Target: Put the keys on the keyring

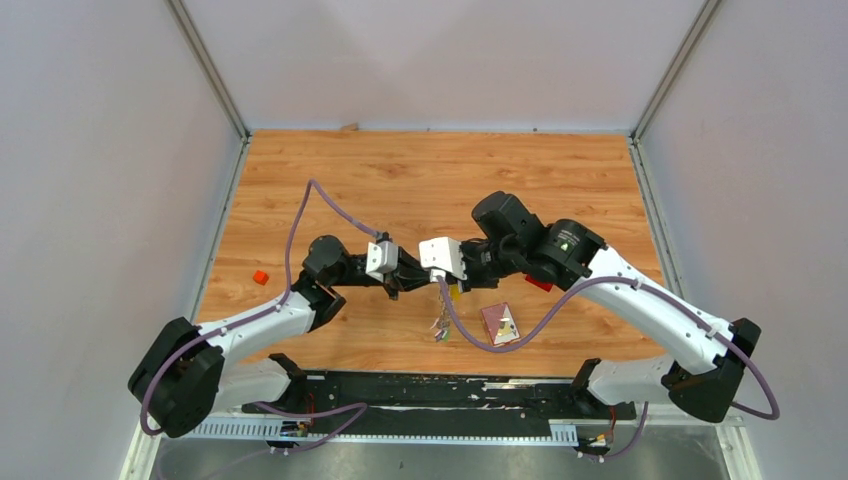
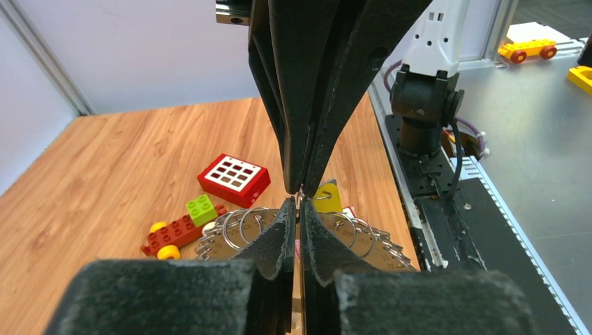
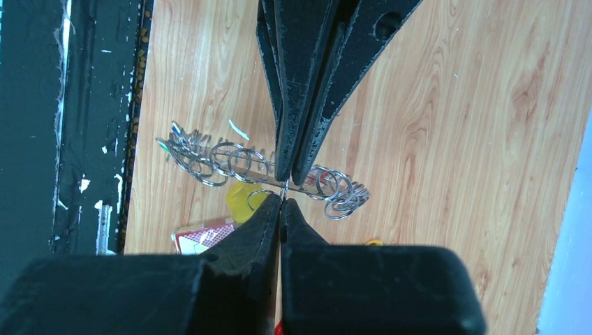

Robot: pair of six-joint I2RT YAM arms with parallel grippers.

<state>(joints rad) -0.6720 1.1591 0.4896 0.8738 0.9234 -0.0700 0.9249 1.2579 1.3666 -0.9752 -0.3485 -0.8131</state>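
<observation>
My left gripper (image 1: 427, 285) and right gripper (image 1: 440, 282) meet tip to tip above the table, both shut. Each pinches the thin wire of the keyring (image 1: 440, 325), which hangs below them as a spiky bunch of grey keys and small rings. In the left wrist view my left gripper (image 2: 299, 204) is shut on the wire, with the keyring (image 2: 234, 229) spread behind it. In the right wrist view my right gripper (image 3: 282, 199) is shut on the keyring (image 3: 334, 188). A yellow-headed key (image 2: 328, 197) hangs by its small ring right beside the pinch; it also shows in the right wrist view (image 3: 241, 199).
A red block with white buttons (image 2: 234, 179) and a yellow-red-green toy (image 2: 183, 229) lie beyond the keyring. A red-backed card pack (image 1: 500, 323) lies near the front edge. A small red piece (image 1: 260, 277) sits at the left. The black base rail (image 1: 440, 392) runs along the near side.
</observation>
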